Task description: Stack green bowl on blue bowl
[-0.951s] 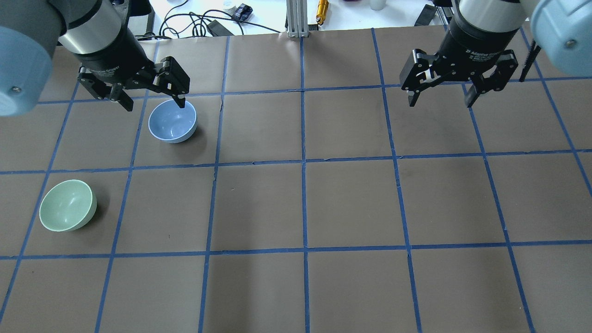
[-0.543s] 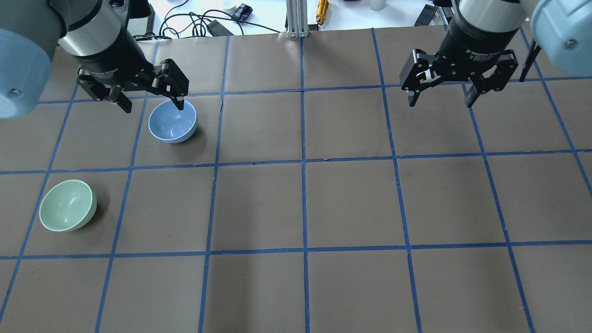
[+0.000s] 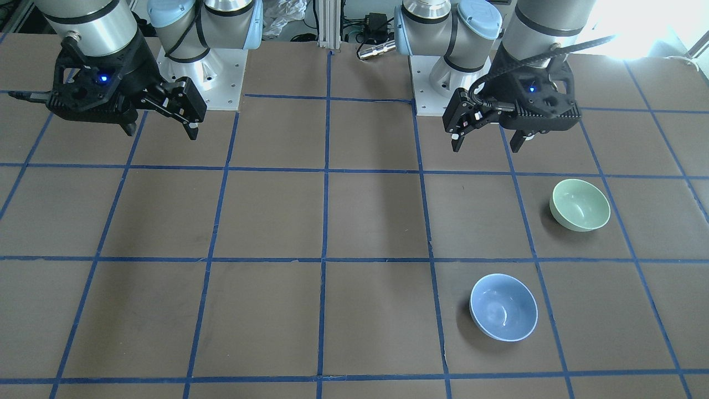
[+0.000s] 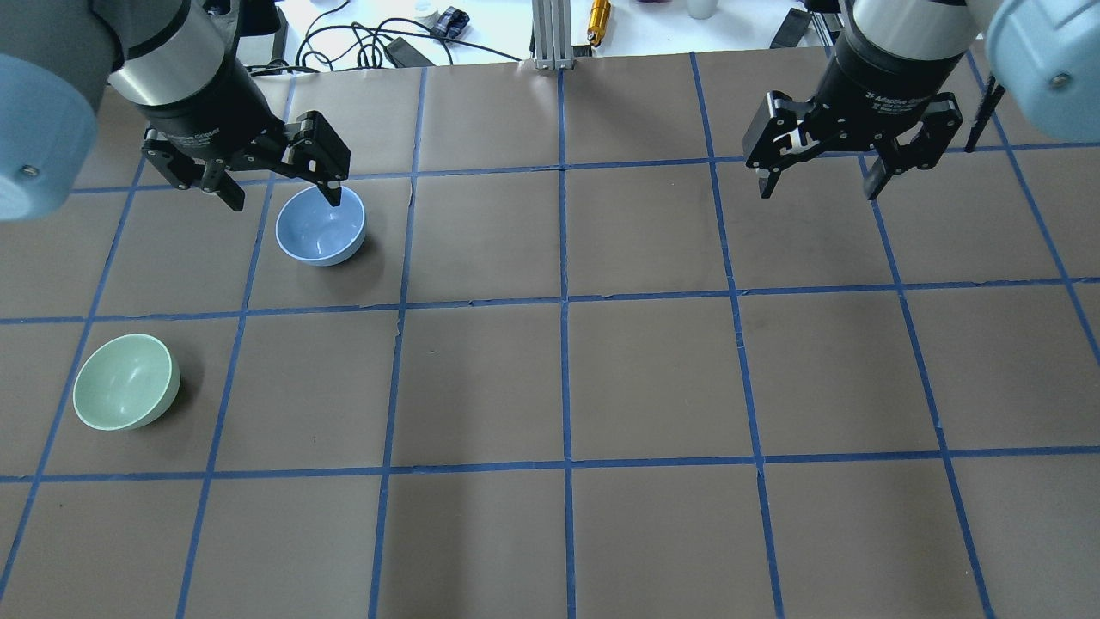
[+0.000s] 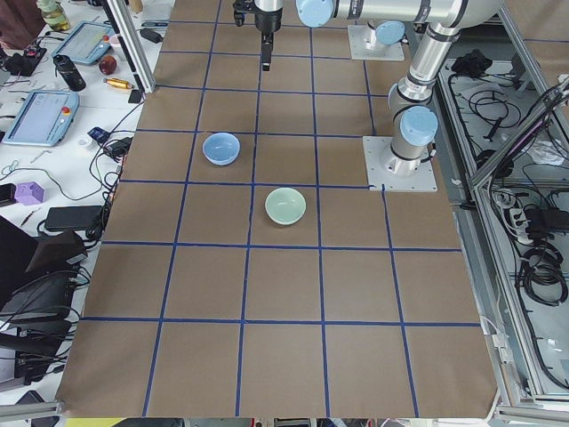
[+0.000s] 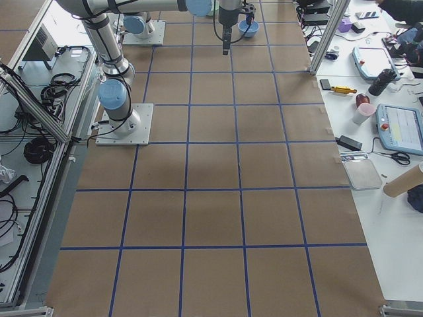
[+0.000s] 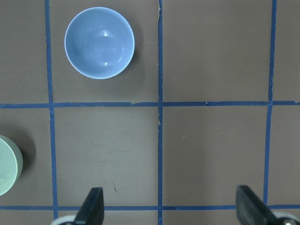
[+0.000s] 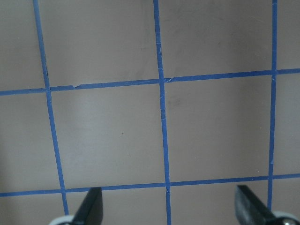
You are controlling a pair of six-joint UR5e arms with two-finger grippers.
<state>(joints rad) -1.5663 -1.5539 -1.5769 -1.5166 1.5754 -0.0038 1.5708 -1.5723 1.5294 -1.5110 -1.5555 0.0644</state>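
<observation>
The small round glossy periwinkle-blue bowl point(image 4: 320, 225) stands upright, mouth up, on the table point(image 4: 653, 378), which is covered in brown paper crossed by a grid of blue tape point(image 4: 481, 301). Being round, it has no long axis. The small round glossy mint-green bowl point(image 4: 126, 394) also stands mouth up. It sits in the grid square diagonally next to the blue bowl's, nearer the robot and further to the robot's left, and the two are apart with tape lines between them.

The left gripper point(image 4: 284, 198) hangs above the table near the blue bowl, touching nothing. Its fingers are spread wide with nothing between them. The right gripper point(image 4: 818, 191) hangs well away from the blue bowl, on the robot's right side, equally spread and empty.

In the overhead view one left fingertip overlaps the blue bowl's far rim. The left wrist view shows the blue bowl point(image 7: 99, 42) whole, but the green bowl point(image 7: 7, 165) is cut off by the frame's left edge. From the exterior right view the blue bowl point(image 6: 249, 28) is tiny and partly behind an arm.
</observation>
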